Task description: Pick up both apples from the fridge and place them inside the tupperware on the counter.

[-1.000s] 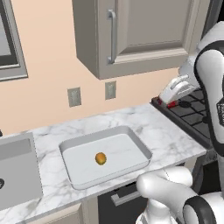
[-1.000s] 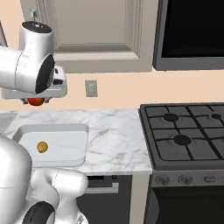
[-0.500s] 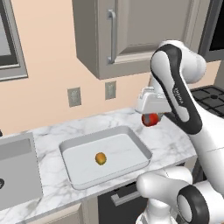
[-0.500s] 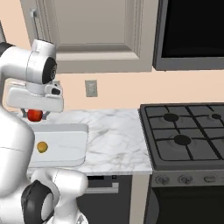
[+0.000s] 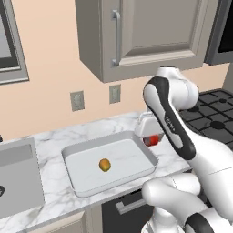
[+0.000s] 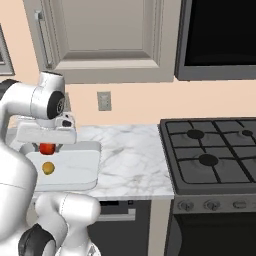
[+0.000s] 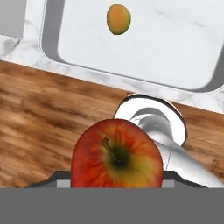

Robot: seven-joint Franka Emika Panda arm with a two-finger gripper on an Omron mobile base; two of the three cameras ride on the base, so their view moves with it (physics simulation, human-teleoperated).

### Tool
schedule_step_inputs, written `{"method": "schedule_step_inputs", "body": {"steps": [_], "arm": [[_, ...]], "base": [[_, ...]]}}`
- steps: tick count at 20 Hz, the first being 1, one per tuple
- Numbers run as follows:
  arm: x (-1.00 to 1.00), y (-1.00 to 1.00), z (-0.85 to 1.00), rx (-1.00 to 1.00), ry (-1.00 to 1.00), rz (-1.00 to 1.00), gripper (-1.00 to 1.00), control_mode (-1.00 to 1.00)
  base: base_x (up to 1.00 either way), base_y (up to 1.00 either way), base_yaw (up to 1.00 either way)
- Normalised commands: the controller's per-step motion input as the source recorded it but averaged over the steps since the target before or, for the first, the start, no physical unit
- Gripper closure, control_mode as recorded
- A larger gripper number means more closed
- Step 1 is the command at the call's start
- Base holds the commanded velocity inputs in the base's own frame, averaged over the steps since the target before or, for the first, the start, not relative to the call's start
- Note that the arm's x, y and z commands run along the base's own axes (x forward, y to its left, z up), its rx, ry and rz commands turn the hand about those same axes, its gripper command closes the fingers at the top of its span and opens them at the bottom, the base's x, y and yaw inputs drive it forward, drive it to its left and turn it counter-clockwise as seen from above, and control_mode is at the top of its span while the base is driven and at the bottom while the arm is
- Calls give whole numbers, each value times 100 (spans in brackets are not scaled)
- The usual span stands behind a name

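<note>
My gripper (image 5: 151, 135) is shut on the red apple (image 5: 153, 141), holding it high up, on my side of the white tupperware (image 5: 129, 157). From the right base view the gripper (image 6: 47, 144) and its red apple (image 6: 47, 149) seem to hang over the tupperware (image 6: 75, 162). The red apple (image 7: 116, 155) sits large at the bottom of the hand view, stem toward the camera. The yellow-orange apple (image 5: 104, 164) (image 6: 48, 168) (image 7: 118, 19) lies inside the tupperware (image 7: 166, 39) near its middle. The tupperware rests on the marble counter (image 5: 48, 141). The fridge is out of view.
A grey sink (image 5: 18, 182) lies left of the tupperware. The black stove (image 6: 215, 160) is on the right. A wall cabinet (image 5: 150, 32) hangs above the counter, with two outlets (image 5: 76, 100) on the wall. Bare marble (image 6: 130, 150) lies between tupperware and stove.
The arm has swung left from over the stove and come down, carrying the red apple toward the tupperware. The yellow-orange apple has stayed put.
</note>
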Motion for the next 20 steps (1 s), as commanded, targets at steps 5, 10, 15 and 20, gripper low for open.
{"method": "schedule_step_inputs", "body": {"steps": [5,10,15,20], "arm": [[29,0,-57,-12,-34,-11,100,-100],[49,0,-46,-6,-3,-16,100,-100],[67,0,-36,-2,7,-15,100,-100],[62,2,-40,-6,6,-8,100,-100]], "base": [[0,0,0],[0,0,0],[0,0,0],[0,0,0]]}}
